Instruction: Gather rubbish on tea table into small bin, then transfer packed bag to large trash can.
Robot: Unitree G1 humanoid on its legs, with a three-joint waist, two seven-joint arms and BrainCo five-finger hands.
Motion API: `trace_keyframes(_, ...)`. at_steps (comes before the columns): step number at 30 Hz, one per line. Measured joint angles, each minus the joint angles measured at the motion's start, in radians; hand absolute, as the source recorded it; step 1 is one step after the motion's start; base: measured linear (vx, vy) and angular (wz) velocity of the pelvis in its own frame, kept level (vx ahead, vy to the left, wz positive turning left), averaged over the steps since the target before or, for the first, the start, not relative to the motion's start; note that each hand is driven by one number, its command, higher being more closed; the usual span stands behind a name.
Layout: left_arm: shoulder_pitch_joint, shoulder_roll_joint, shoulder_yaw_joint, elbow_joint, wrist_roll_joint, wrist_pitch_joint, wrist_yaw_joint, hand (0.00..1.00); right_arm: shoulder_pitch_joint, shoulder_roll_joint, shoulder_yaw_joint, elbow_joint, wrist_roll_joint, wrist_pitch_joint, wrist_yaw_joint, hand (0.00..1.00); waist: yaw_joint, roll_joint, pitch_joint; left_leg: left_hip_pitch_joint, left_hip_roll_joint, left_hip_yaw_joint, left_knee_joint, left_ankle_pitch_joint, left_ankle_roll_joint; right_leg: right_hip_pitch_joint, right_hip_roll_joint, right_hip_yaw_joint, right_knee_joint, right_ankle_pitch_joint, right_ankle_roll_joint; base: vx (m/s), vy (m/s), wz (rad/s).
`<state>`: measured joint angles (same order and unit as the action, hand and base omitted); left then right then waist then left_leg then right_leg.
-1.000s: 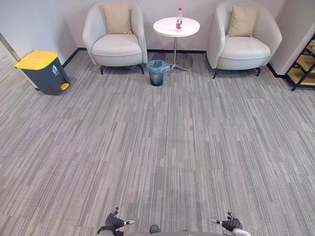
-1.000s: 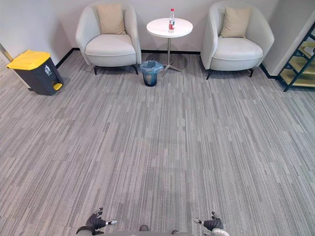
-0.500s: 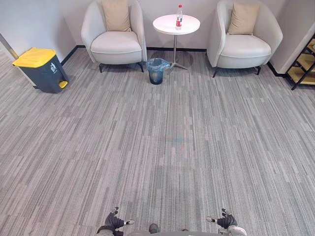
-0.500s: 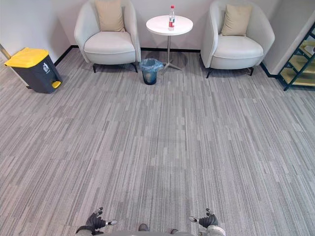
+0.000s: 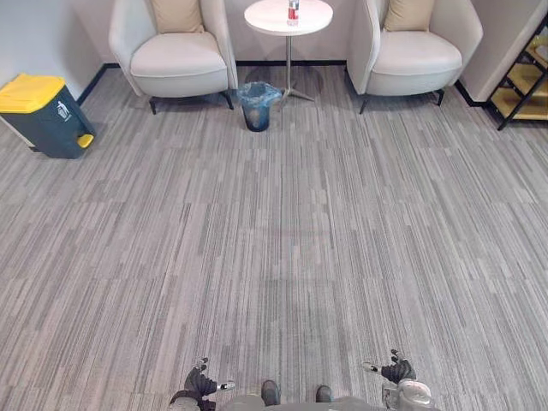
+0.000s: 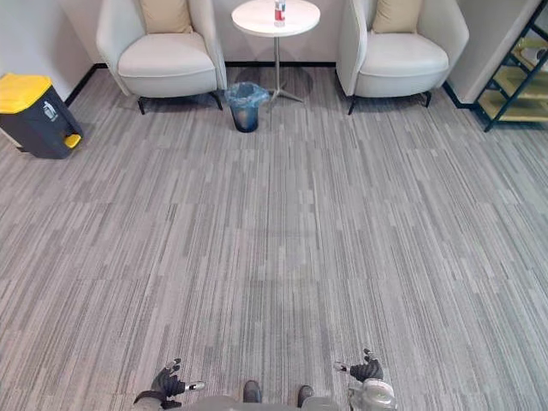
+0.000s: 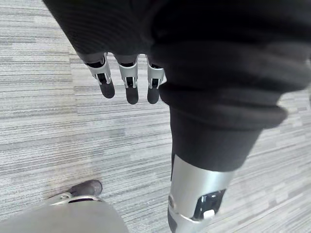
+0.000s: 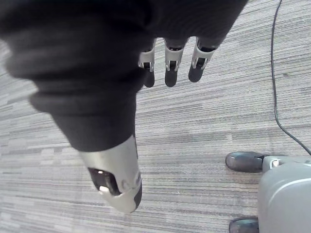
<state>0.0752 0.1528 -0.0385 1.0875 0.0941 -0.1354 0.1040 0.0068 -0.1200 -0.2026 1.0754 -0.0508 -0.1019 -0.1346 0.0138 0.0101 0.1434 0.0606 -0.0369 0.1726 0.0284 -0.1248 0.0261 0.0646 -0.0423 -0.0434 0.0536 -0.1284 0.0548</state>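
Note:
A round white tea table (image 5: 288, 14) stands far ahead between two armchairs, with a red-labelled bottle (image 5: 293, 8) upright on it. A small bin (image 5: 256, 104) lined with a blue bag sits on the carpet just left of the table's foot. A large dark trash can (image 5: 38, 116) with a yellow lid stands at the far left by the wall. My left hand (image 5: 201, 385) and right hand (image 5: 394, 372) hang low at my sides, far from all of these. Both are open with relaxed fingers (image 7: 127, 82) and hold nothing.
Two cream armchairs (image 5: 175, 51) (image 5: 411, 51) with tan cushions flank the table. A wooden shelf unit (image 5: 524, 86) with a black frame stands at the far right. Wide grey striped carpet (image 5: 282, 240) lies between me and the furniture.
The whole view has shifted: furniture sits higher and nearer the top edge, so the camera has moved forward or tipped down. Both hands stay hanging and open.

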Motion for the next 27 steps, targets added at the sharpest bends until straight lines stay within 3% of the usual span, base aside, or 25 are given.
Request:
trace_keyframes(3,-0.010,-0.002,-0.001,0.000,0.000,0.000,0.008,0.00,-0.003,-0.007,-0.030,-0.003,0.000,0.000,-0.005,0.00,0.000,0.004,0.002,-0.032,-0.001,0.024,0.073,-0.063,0.006,-0.055,-0.011,0.020,0.098,-0.058,0.019,0.15,0.058,-0.28)
trace_keyframes(6,-0.022,0.000,-0.014,-0.001,-0.002,-0.001,0.009,0.00,-0.009,-0.006,-0.037,-0.003,0.000,0.001,-0.019,0.00,-0.002,0.009,0.013,-0.025,-0.009,0.045,0.124,-0.101,-0.003,-0.146,-0.038,0.008,0.340,-0.123,0.080,0.17,0.080,-0.12)
trace_keyframes(8,-0.034,0.001,-0.029,-0.001,-0.003,-0.002,0.010,0.00,-0.007,-0.005,-0.037,-0.004,0.000,0.001,-0.019,0.00,-0.003,0.011,0.028,0.005,-0.017,0.046,0.129,-0.106,0.004,-0.205,-0.061,-0.008,0.524,-0.123,0.086,0.15,0.065,0.14)
trace_keyframes(9,-0.041,0.005,-0.046,-0.004,-0.005,-0.003,0.010,0.00,-0.007,-0.003,-0.036,-0.004,0.001,0.002,-0.019,0.00,-0.006,0.019,0.039,0.033,-0.019,0.032,0.130,-0.127,0.038,-0.274,-0.076,-0.033,0.693,-0.110,0.095,0.25,0.037,0.28)
trace_keyframes(11,-0.059,0.011,-0.058,-0.005,-0.006,-0.003,0.010,0.00,-0.016,0.001,-0.035,-0.003,0.001,0.003,-0.018,0.00,-0.015,0.018,0.061,0.072,-0.022,0.009,0.127,-0.157,0.049,-0.342,-0.102,-0.072,0.831,-0.162,0.069,0.24,-0.001,0.33)
trace_keyframes(12,-0.068,0.010,-0.058,-0.010,-0.007,-0.003,0.010,0.00,-0.021,0.000,-0.035,-0.003,0.000,0.004,-0.018,0.00,-0.026,0.032,0.075,0.089,-0.015,-0.008,0.122,-0.158,0.046,-0.374,-0.105,-0.101,0.833,-0.187,0.036,0.25,-0.043,0.37)
trace_keyframes(14,-0.073,0.004,-0.058,-0.018,-0.007,-0.002,0.010,0.00,-0.035,-0.012,-0.034,-0.011,0.000,0.003,-0.018,0.00,-0.041,0.049,0.092,0.118,0.009,-0.019,0.115,-0.169,0.026,-0.422,-0.098,-0.154,0.771,-0.202,0.021,0.31,-0.075,0.26)
trace_keyframes(16,-0.084,-0.011,-0.056,-0.018,-0.013,-0.002,0.011,0.00,-0.043,-0.033,-0.028,-0.034,0.001,0.001,-0.018,0.00,-0.048,0.084,0.114,0.152,0.055,-0.018,0.112,-0.191,-0.013,-0.494,-0.060,-0.184,0.630,-0.167,-0.012,0.32,-0.108,0.04)
trace_keyframes(17,-0.080,-0.006,-0.058,-0.018,-0.013,-0.004,0.010,0.00,-0.038,-0.035,-0.013,-0.043,-0.001,-0.002,-0.019,0.00,-0.051,0.074,0.110,0.170,0.057,-0.016,0.112,-0.200,-0.041,-0.504,-0.040,-0.184,0.471,-0.048,-0.030,0.33,-0.104,0.04)
trace_keyframes(18,-0.077,-0.001,-0.057,-0.017,-0.013,-0.004,0.010,0.00,-0.033,-0.034,-0.007,-0.041,-0.001,-0.001,-0.018,0.00,-0.052,0.057,0.108,0.180,0.051,-0.018,0.114,-0.209,-0.057,-0.505,-0.045,-0.178,0.412,0.044,-0.057,0.47,-0.167,0.10)
trace_keyframes(19,-0.078,-0.023,-0.050,-0.012,-0.013,-0.002,0.011,0.00,-0.030,-0.048,-0.008,-0.035,-0.001,0.001,-0.019,0.00,-0.054,0.082,0.114,0.206,0.080,-0.029,0.126,-0.228,-0.086,-0.506,-0.035,-0.195,0.466,0.068,-0.105,0.63,-0.255,0.09)
trace_keyframes(21,-0.098,-0.038,-0.046,-0.014,-0.013,-0.006,0.010,0.00,-0.036,-0.051,-0.013,-0.038,-0.001,0.001,-0.022,0.00,-0.056,0.087,0.110,0.166,0.107,-0.034,0.222,-0.190,-0.143,-0.488,-0.023,-0.210,0.467,0.015,-0.128,0.62,-0.275,0.10)
trace_keyframes(22,-0.103,-0.052,-0.039,-0.017,-0.013,-0.007,0.009,0.00,-0.035,-0.051,-0.014,-0.034,-0.001,0.002,-0.021,0.00,-0.057,0.089,0.111,0.110,0.123,-0.038,0.361,-0.141,-0.161,-0.437,-0.013,-0.217,0.434,-0.002,-0.134,0.51,-0.234,0.23)
trace_keyframes(24,-0.096,-0.066,-0.024,-0.017,-0.014,-0.006,0.008,0.00,-0.019,-0.051,0.024,-0.025,0.001,0.002,-0.023,0.00,-0.062,0.091,0.114,0.014,0.165,-0.063,0.672,0.036,-0.138,-0.286,0.008,-0.237,0.325,-0.012,-0.134,0.48,-0.197,0.26)
trace_keyframes(25,-0.094,-0.068,-0.012,-0.019,-0.016,-0.007,0.007,0.00,-0.007,-0.048,0.039,-0.025,0.005,0.001,-0.024,0.00,-0.053,0.084,0.119,-0.052,0.215,-0.040,0.869,0.030,-0.121,-0.184,0.023,-0.239,0.256,-0.014,-0.137,0.41,-0.145,0.09)
trace_keyframes(26,-0.092,-0.068,0.004,-0.019,-0.024,-0.007,0.007,0.00,-0.007,-0.046,0.045,-0.021,0.012,-0.001,-0.024,0.00,-0.048,0.079,0.120,-0.109,0.264,0.004,0.995,0.003,-0.080,-0.107,0.033,-0.237,0.204,-0.014,-0.138,0.40,-0.140,-0.04)
trace_keyframes(27,-0.092,-0.069,0.013,-0.019,-0.025,-0.007,0.007,0.00,-0.010,-0.046,0.041,-0.022,0.013,-0.002,-0.025,0.00,-0.039,0.078,0.120,-0.149,0.286,0.030,1.034,-0.008,-0.063,-0.069,0.037,-0.232,0.176,-0.014,-0.138,0.42,-0.125,-0.16)
